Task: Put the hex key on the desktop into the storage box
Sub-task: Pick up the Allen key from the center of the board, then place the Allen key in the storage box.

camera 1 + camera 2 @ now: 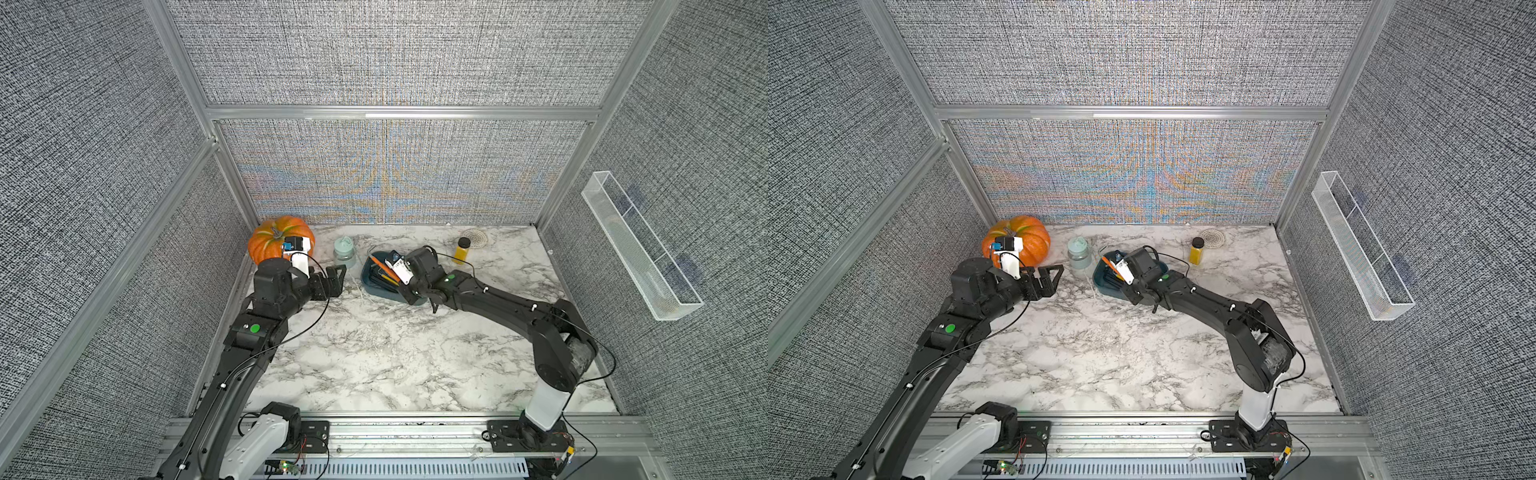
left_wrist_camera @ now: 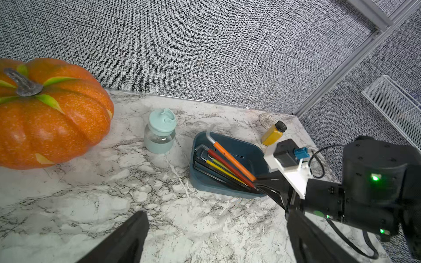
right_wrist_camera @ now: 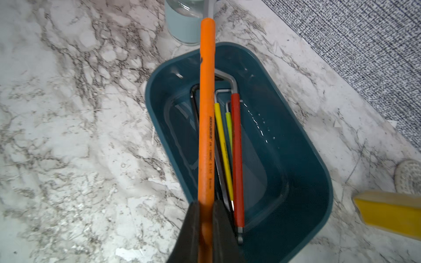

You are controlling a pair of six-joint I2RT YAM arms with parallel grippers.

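Fingers of right gripper [image 3: 206,205]: pinched tight on one end of the orange hex key [image 3: 206,113].
Fingers of left gripper [image 1: 337,279]: spread wide, holding nothing, over bare table [image 1: 395,353] near the pumpkin [image 2: 50,113].
Hex key: slanted along the box [image 2: 205,184]; its steel bent end pokes past the far rim towards the jar [image 2: 160,134]. Cannot tell whether it rests on the rim.
In the way: jar stands just beyond that end of the box, close to the key's tip.
Around: yellow bottle [image 2: 272,135] and woven coaster [image 2: 266,119] near the back wall beside the box; mesh bin [image 1: 640,249] on the side wall.
Box contents: red key [image 3: 237,159], yellow key [image 3: 224,148], thin green key [image 3: 228,123] and black keys [image 3: 194,102], lying side by side lengthwise.
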